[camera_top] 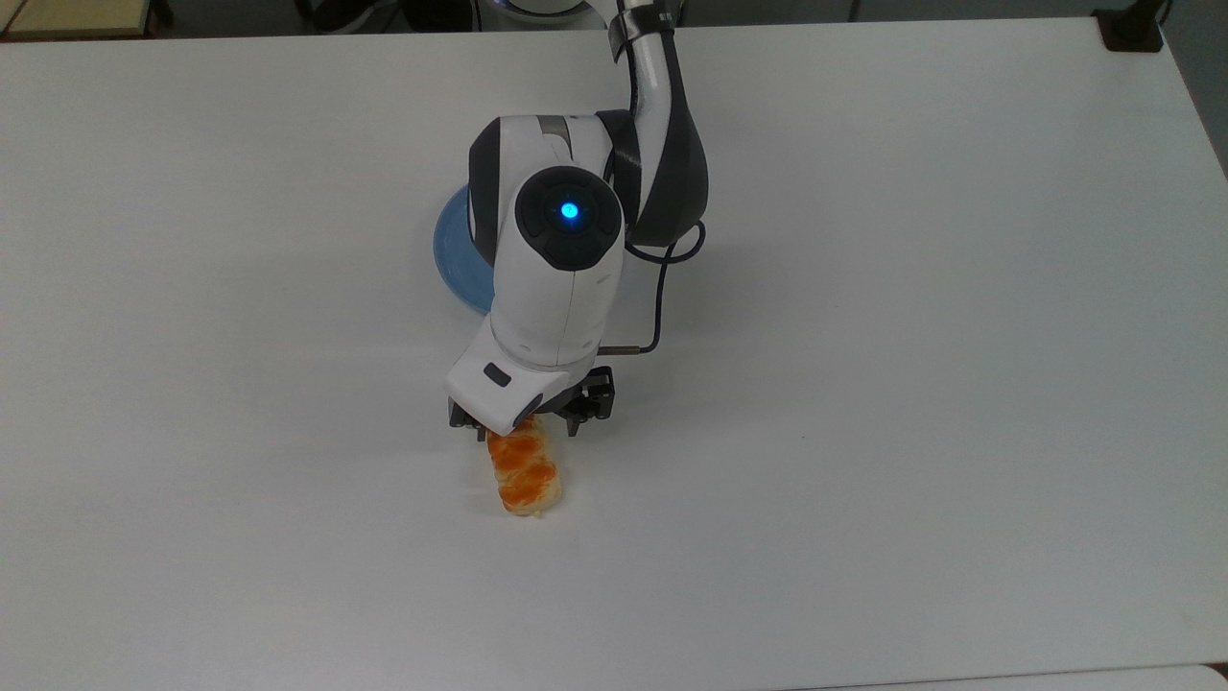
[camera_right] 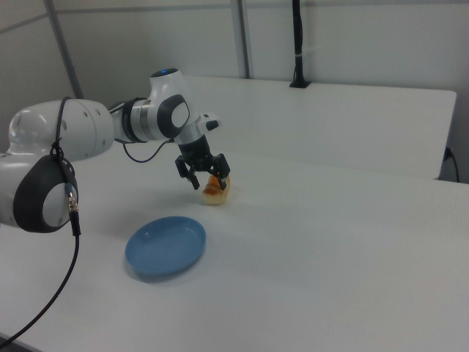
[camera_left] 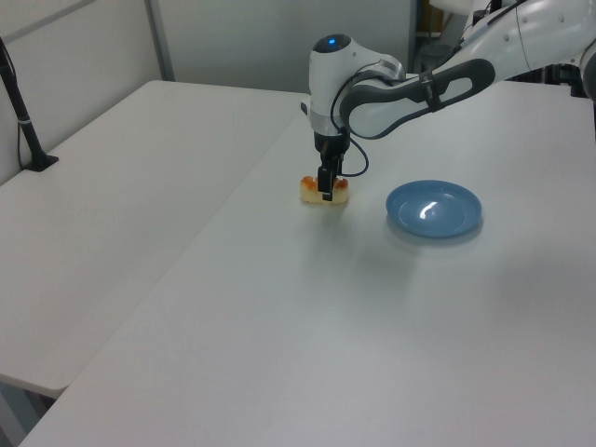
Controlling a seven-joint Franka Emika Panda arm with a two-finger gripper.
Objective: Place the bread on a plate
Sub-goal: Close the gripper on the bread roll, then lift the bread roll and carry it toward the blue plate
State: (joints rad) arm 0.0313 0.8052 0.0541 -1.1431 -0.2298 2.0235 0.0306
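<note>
Sitting on table (camera_top: 863, 384): bread (camera_top: 525, 473); plate (camera_left: 434, 209) w/o contents.

In the left view, bread (camera_left: 323, 191) lies on the table (camera_left: 279, 326) left of the plate (camera_left: 434, 209).

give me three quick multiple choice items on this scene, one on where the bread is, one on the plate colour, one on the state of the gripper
1. Where is the bread?
A. on the plate
B. on the table, apart from the plate
C. lifted clear of the table

2. What colour is the plate?
A. light blue
B. red
C. black

3. What state is the gripper in?
A. shut on the plate
B. far from the bread, raised high
C. open, fingers down around one end of the bread

Key: 1 B, the left view shows the bread resting on the white table beside the plate. 2 A, the right view shows a blue dish. 3 C, the right view shows the spread fingers straddling the bread.
</note>
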